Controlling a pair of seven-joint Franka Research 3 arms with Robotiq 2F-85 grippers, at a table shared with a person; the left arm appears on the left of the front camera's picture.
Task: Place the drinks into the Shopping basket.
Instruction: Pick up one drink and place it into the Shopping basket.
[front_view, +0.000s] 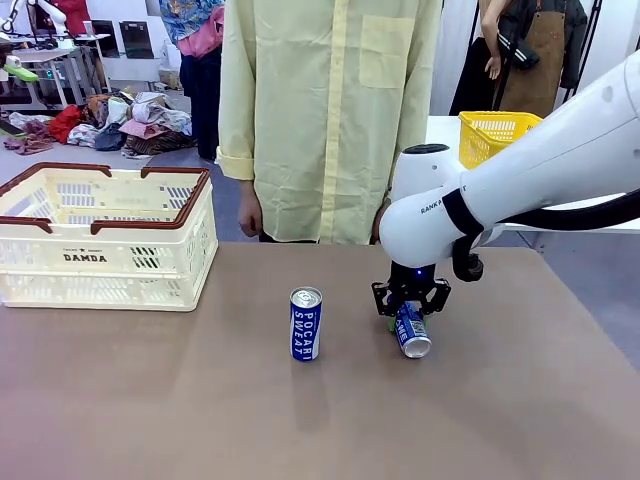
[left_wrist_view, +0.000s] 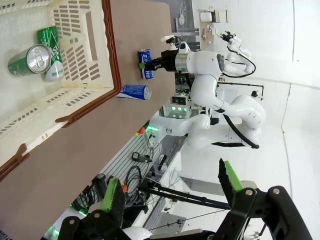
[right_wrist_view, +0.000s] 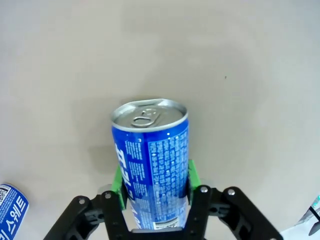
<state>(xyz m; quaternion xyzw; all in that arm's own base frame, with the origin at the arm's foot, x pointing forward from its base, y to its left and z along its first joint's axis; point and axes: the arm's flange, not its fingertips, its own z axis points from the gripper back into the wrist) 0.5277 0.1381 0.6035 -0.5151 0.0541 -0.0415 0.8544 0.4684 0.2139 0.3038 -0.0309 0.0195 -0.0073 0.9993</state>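
R hand (right_wrist_view: 155, 179) clamps blue can (right_wrist_view: 150, 150); can's base hidden inside grip.

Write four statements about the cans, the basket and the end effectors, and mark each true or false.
1. The right end effector is shut on a blue can. True.
2. The other blue can lies on its side. False: it stands upright on the table.
3. A green can is inside the Shopping basket. True.
4. The left end effector grips a can. False: it is open with nothing between its fingers.
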